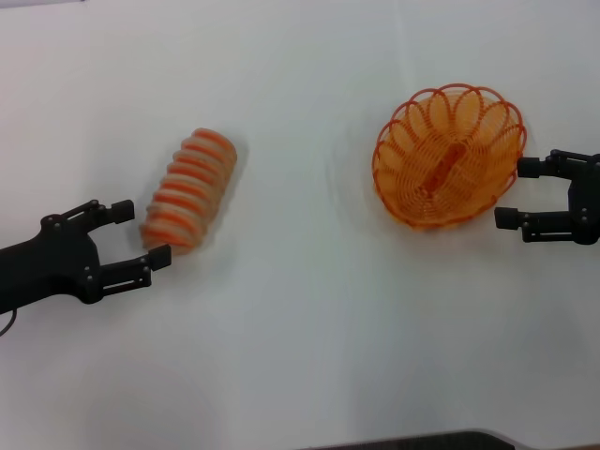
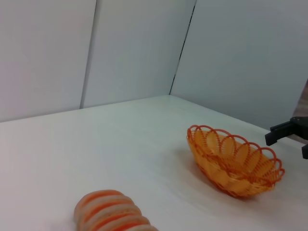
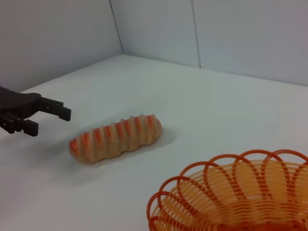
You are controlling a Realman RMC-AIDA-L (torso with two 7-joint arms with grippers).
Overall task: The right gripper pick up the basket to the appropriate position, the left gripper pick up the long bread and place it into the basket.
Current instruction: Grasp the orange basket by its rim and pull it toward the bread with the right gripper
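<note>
The long bread, tan with orange ridged stripes, lies on the white table left of centre; it also shows in the left wrist view and the right wrist view. My left gripper is open just beside the bread's near end, its fingers short of that end, not touching it. The orange wire basket sits at the right, empty. My right gripper is open at the basket's right rim, not gripping it. The basket also appears in the wrist views.
The white table spreads between bread and basket. Pale wall panels rise behind the table's far edge. A dark edge shows at the table's front.
</note>
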